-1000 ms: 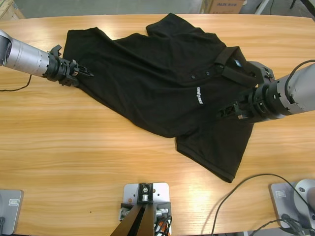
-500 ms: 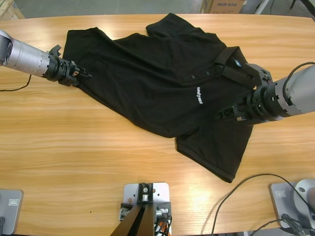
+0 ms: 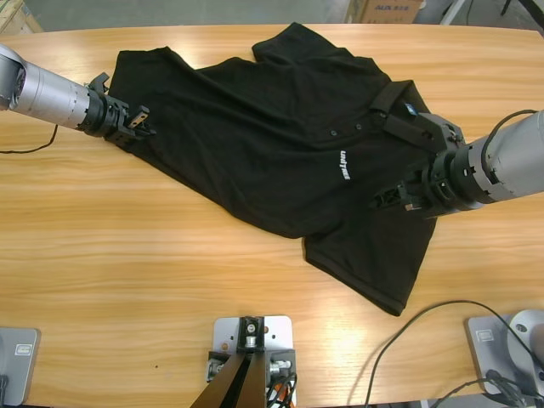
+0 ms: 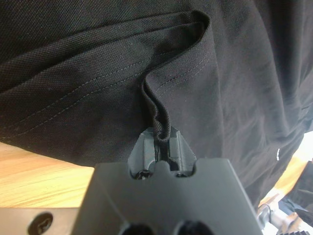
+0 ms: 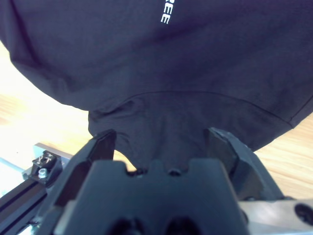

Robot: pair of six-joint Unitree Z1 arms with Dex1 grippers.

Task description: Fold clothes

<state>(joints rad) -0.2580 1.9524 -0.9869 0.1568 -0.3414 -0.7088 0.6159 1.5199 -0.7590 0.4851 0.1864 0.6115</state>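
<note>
Black polo shirt [image 3: 272,144] lay spread, rumpled, across the upper middle & right of the wooden table [image 3: 127,280], collar [image 3: 399,106] toward the right end w/ a small blue neck label [image 3: 410,109] showing beside it. White chest lettering [image 3: 342,164] sat just below the row of dark buttons [image 3: 353,129]. One sleeve [image 3: 374,263] stuck out toward the near edge, lower right; the hem end reached the upper left. Left hand [image 3: 140,126] came in from the left edge, at the shirt's left border; in the left wrist view it [image 4: 160,147] was closed tight on a thin pinched ridge of the black fabric, which rose from between the jaws as a narrow fold, w/ the stitched hem running across above. Right hand [image 3: 393,197] came in from the right edge, over the shirt just right of the lettering, below the collar. In the right wrist view it [image 5: 164,147] had both jaws spread wide apart, black fabric lying between & under them, not pinched; a seam curved across just ahead of the jaws & the white lettering showed at the top. Bare table wood showed on both sides of the cloth there. A black cable [image 3: 425,327] looped over the table at lower right.
</note>
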